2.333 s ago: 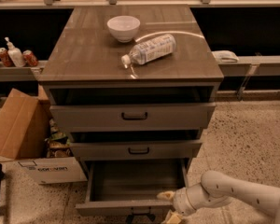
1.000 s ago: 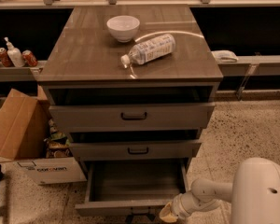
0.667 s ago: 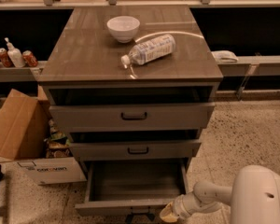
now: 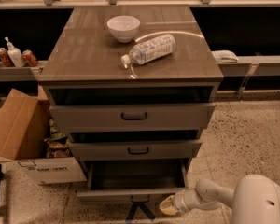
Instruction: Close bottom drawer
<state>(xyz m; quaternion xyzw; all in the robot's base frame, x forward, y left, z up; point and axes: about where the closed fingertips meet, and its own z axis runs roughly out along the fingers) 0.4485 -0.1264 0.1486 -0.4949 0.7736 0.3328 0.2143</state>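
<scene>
The bottom drawer (image 4: pixel 130 196) is the lowest and narrowest of the cabinet's three. It stands pulled out, its plain grey box (image 4: pixel 136 174) open to view and its small black handle (image 4: pixel 140 199) on the front. My gripper (image 4: pixel 167 206) sits low at the drawer front's right end, at or against its right corner. The white arm (image 4: pixel 214 195) reaches in from the lower right.
The top drawer (image 4: pixel 133 116) and middle drawer (image 4: pixel 136 149) also stand partly out. A white bowl (image 4: pixel 123 27) and a lying plastic bottle (image 4: pixel 150 49) rest on the cabinet top. An open cardboard box (image 4: pixel 23 139) stands at the left. Speckled floor lies to the right.
The arm has drawn in toward the lower right and the gripper has shifted slightly left along the drawer front. The drawer looks less far out than before.
</scene>
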